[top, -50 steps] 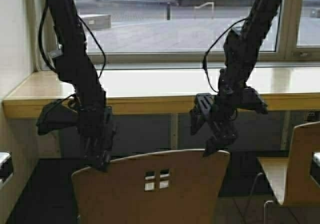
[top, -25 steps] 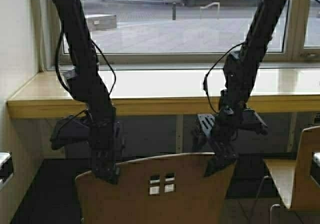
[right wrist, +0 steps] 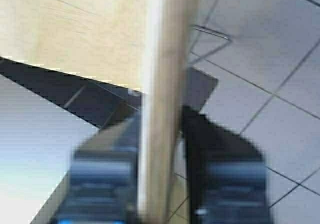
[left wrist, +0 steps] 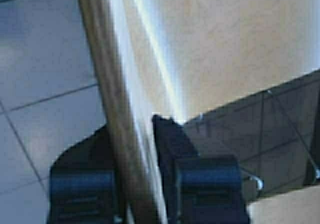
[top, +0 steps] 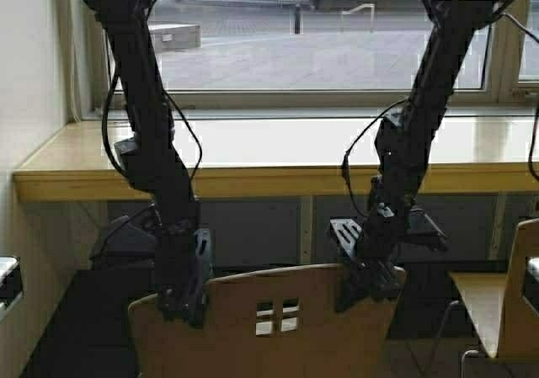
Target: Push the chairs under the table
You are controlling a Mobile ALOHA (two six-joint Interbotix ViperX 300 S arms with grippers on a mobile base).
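A tan plywood chair (top: 269, 323), its backrest pierced by small square holes, stands in front of me at the bottom of the high view. My left gripper (top: 182, 304) straddles the left end of the backrest's top edge and is closing on it. My right gripper (top: 364, 287) is closing on the right end. In the left wrist view the backrest edge (left wrist: 107, 84) runs between the fingers of the left gripper (left wrist: 137, 151), with the seat (left wrist: 225, 44) beyond. In the right wrist view the backrest edge (right wrist: 167, 74) runs through the right gripper (right wrist: 162, 134). The long pale-wood table (top: 278, 180) lies ahead under the window.
A second tan chair (top: 505, 306) stands at the right, pulled out from the table. A wall (top: 29, 142) closes the left side. A support panel (top: 303, 231) stands under the table behind the chair. The floor is grey tile with a dark strip under the table.
The whole scene has shifted right and slightly down, so the robot has moved. Both arms have stretched out further, and the backrest sits lower in view.
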